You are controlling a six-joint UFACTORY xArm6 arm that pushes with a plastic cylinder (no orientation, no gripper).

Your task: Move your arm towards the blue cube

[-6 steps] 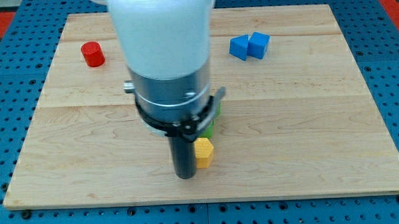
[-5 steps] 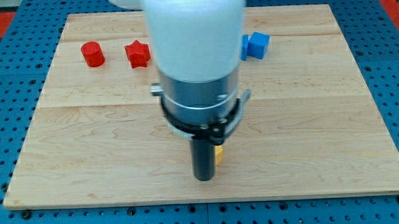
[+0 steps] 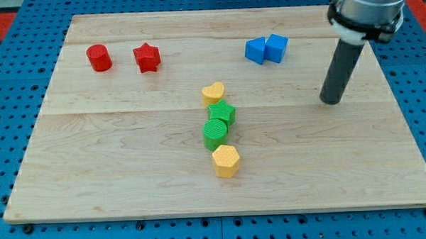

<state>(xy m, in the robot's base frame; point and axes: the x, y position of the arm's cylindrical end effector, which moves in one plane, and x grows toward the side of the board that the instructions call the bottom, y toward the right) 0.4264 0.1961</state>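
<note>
The blue cube sits near the view's top, right of centre, touching a second blue block on its left. My dark rod comes down from the view's top right, and my tip rests on the board to the right of and below the blue cube, about a block's width or two away, touching no block.
A red cylinder and a red star lie at the top left. A column in the middle holds a yellow heart, a green star, a green cylinder and a yellow hexagon. The wooden board lies on a blue pegboard.
My arm has swung from the board's lower middle, beside the yellow hexagon, to the right and up, ending near the blue cube. The blocks it hid now show.
</note>
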